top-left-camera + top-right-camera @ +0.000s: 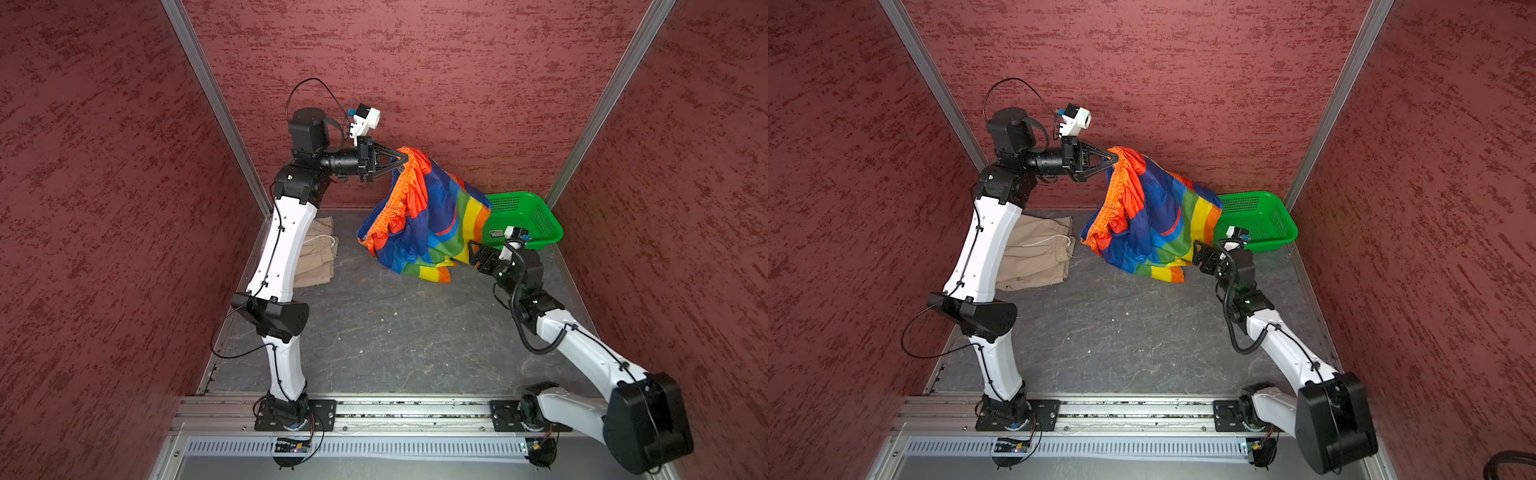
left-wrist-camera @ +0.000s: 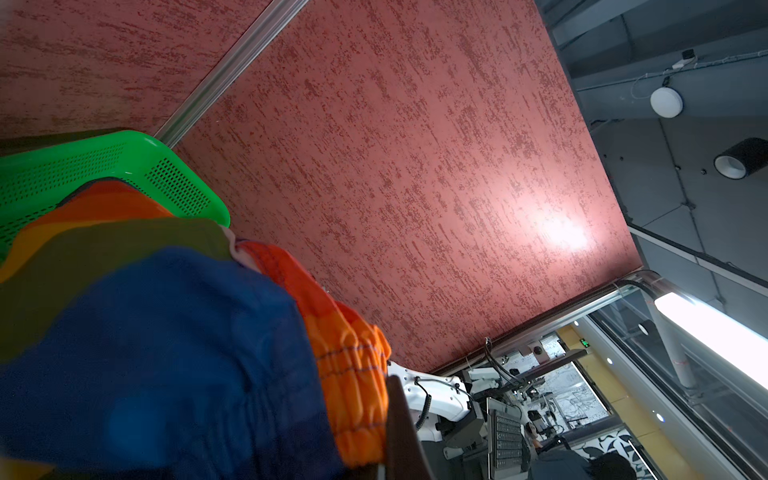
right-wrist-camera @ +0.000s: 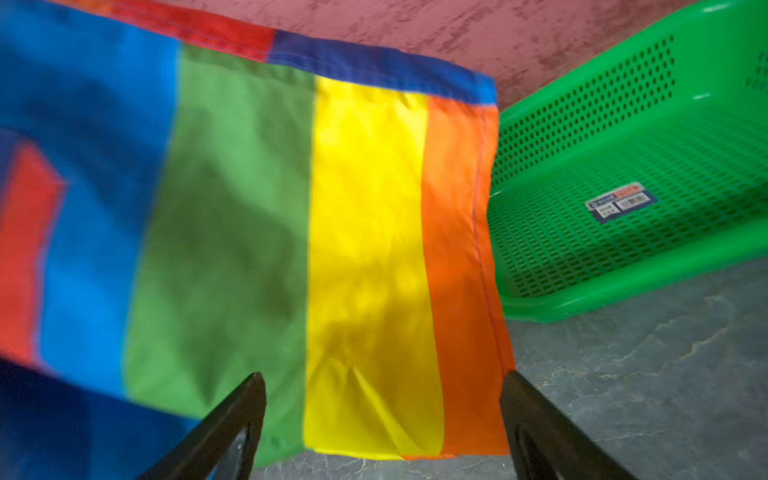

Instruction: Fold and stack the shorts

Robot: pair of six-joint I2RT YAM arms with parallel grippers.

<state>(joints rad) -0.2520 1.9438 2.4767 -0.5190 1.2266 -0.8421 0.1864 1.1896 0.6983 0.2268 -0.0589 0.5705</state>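
hanging from the clamped left gripper, rainbow shorts half-hide the green basket; right gripper spread wide.

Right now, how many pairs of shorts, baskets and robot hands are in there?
Shorts: 2, the rainbow-striped shorts hanging from the left gripper and the beige shorts lying flat.
Baskets: 1, the green basket.
Robot hands: 2, the left gripper and the right gripper, which is open by the hem.
Total: 5

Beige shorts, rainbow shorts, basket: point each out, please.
beige shorts (image 1: 1034, 268), a top view, leg fabric below the drawstring
rainbow shorts (image 1: 442, 195), a top view, blue panel beside the waistband
basket (image 3: 582, 116), right wrist view, perforated side wall
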